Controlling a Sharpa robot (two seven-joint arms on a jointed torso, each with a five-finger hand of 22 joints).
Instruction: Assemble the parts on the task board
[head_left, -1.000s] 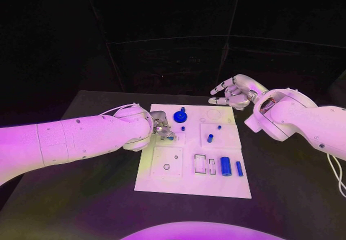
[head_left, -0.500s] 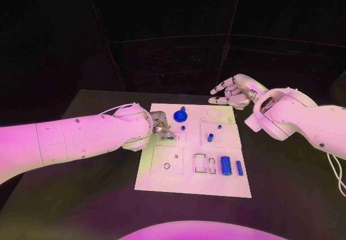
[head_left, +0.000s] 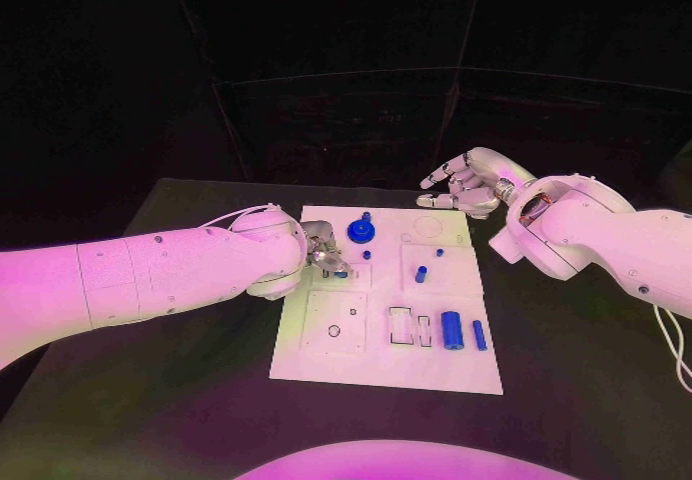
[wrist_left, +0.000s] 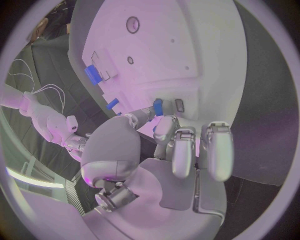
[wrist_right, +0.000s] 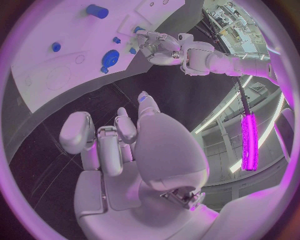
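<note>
Left hand (head_left: 320, 252) was low over the task board (head_left: 387, 372), near its left edge and toward the far end. Its fingers were curled in close together, and a small blue part (wrist_left: 157, 106) sat right at the fingertips (wrist_left: 145, 114), next to a little slot in the board. It looked pinched there, though I could not be fully sure the hand really had hold of it. Right hand (head_left: 464, 183) hung in the air past the far right corner of the board, fingers spread and holding nothing. On the board, a round blue part (head_left: 361, 234) sat near the far end, two small blue pegs (head_left: 421, 275) stood close to the middle, and a fat blue cylinder (head_left: 451, 332) lay beside a thin blue bar (head_left: 479, 336) near the right side. White sunken spots on the left of the board waited with nothing in them. The black desk (head_left: 159, 400) lay all around. To do this step well, I thought the left hand should keep the small part straight up over its slot, go down slowly, and push gently. If it tipped, it could jam or slip out sideways. The right hand was well out of the way.
</note>
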